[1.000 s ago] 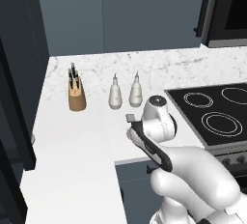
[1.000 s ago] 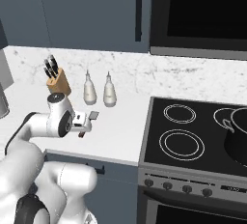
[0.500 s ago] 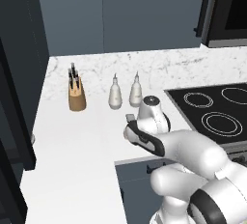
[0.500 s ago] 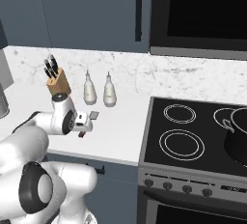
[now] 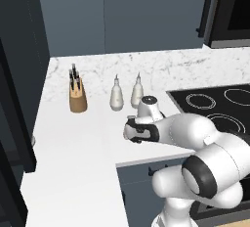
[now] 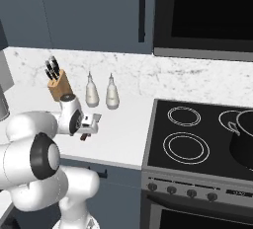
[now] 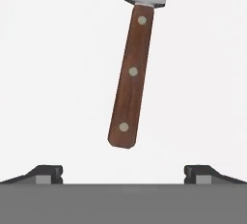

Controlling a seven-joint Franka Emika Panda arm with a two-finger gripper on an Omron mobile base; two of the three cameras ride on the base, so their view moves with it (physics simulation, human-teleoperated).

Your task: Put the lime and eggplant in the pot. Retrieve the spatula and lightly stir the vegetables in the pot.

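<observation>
Risk first, in my read: the gripper [image 7: 123,172] has its jaws fully apart and nothing between them, and the spatula [image 7: 131,73] handle lies tilted across the counter [image 7: 58,73] just ahead of the fingertips [image 7: 46,172]. If the jaws close without lining up with that tilt, they could pinch only the butt end and the handle may pivot or skid on the smooth stone.

Left base view: the gripper [image 5: 131,132] hovers low over the counter [image 5: 73,162], in front of the two white bottles [image 5: 127,94] and to the right of the knife block [image 5: 76,96]. From here I can't see the spatula under the hand.

Right base view: the gripper [image 6: 91,126] sits just in front of the bottles [image 6: 101,94]; a dark sliver under it is probably the spatula handle. The pot [image 6: 243,136] stands on the stove's right side, well apart from the knife block [image 6: 59,86] and partly cropped. Its inside is dark; whether lime and eggplant are in there, I can't tell. That makes for a long carry, so a weak grip may drop the tool.
</observation>
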